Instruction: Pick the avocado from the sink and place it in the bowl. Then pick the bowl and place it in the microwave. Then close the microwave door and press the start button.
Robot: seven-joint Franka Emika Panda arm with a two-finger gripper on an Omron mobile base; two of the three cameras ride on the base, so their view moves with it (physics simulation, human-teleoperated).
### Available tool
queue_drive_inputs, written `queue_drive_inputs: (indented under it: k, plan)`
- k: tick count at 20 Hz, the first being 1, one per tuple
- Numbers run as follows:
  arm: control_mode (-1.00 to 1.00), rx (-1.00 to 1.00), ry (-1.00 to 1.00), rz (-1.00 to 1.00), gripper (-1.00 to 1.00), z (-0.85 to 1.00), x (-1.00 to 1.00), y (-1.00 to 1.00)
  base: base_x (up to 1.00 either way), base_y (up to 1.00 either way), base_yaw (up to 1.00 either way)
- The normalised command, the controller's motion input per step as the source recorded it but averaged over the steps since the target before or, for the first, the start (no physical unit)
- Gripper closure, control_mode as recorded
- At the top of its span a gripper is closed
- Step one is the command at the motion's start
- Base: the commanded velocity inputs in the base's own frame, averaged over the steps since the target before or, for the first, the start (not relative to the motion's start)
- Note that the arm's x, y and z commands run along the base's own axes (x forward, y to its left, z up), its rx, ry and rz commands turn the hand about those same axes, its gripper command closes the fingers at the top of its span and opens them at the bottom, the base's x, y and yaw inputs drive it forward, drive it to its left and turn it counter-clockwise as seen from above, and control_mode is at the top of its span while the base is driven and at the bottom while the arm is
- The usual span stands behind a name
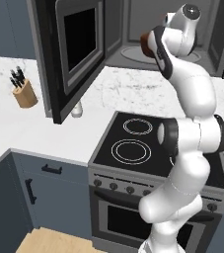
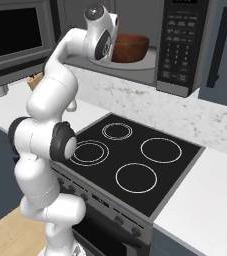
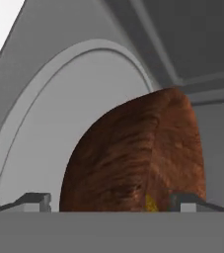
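Note:
The reddish-brown bowl (image 2: pixel 132 47) sits inside the open microwave (image 2: pixel 179 45) on its round turntable (image 3: pixel 44 128). In the hand view the bowl (image 3: pixel 138 158) looms close and tilted. My gripper (image 3: pixel 111 201) reaches into the cavity, open, its fingertips (image 3: pixel 34 200) spread wide on either side of the bowl's near wall, with a gap showing on the left. A small yellowish spot shows by the right tip; I cannot tell whether it is the avocado. The microwave door (image 1: pixel 74 44) stands swung open to the left. A sliver of the bowl (image 1: pixel 145 43) shows beside my hand. The sink is out of view.
Below the microwave lies a black four-burner stove (image 2: pixel 135 160) with an oven under it. A wooden knife block (image 1: pixel 24 91) and a small white shaker (image 1: pixel 77 109) stand on the white counter at the left. A dark cabinet (image 2: pixel 225 50) flanks the microwave on the right.

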Motion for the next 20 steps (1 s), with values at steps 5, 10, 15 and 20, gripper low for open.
queue_drive_inputs:
  k: [5,10,15,20]
  plan:
    - [-1.00,-0.01,-0.38,0.00,-1.00,0.00,-0.38,0.09,0.00,0.00,0.00]
    - [-1.00,0.00,-0.16,0.00,-1.00,0.07,-0.96,0.35,0.00,0.00,0.00]
    - [-1.00,0.00,-0.15,0.00,-1.00,0.40,-1.00,0.51,0.00,0.00,0.00]
    - [-1.00,-0.01,-0.17,0.00,-1.00,0.20,-1.00,0.71,0.00,0.00,0.00]
